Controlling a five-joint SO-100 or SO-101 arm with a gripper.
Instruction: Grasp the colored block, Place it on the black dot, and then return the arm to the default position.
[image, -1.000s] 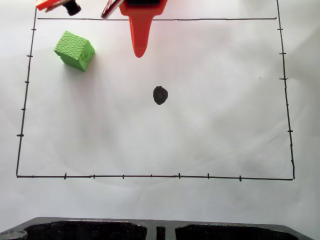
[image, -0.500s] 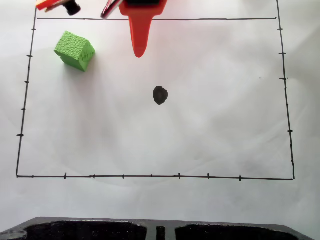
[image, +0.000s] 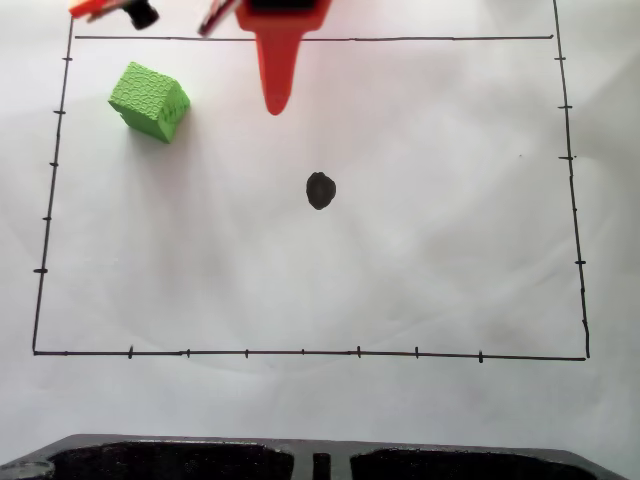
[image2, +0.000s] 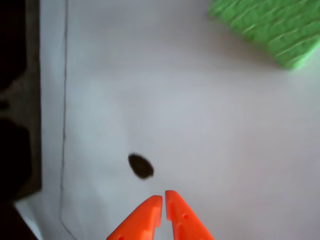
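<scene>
Evidently foam-like, the colored block (image: 150, 101) sits at the frame's upper left, well apart from the black dot (image: 320, 190). Light and slightly squashy, it suits pinching across opposite flat sides. Gripper (image2: 163, 199) empty, fingertips nearly touching.

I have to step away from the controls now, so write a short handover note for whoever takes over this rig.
Claw: shut and empty, its two orange tips nearly touching in the wrist view; in the fixed view it hangs at the top edge, above the paper.
Green block: sits on the white paper in the upper left corner of the drawn rectangle in the fixed view, well apart from the claw.
Black dot: near the middle of the rectangle, bare.
Done: nothing yet; block not grasped.
Left: open the claw, grasp the block, set it on the dot, return the arm to its default position.
</scene>
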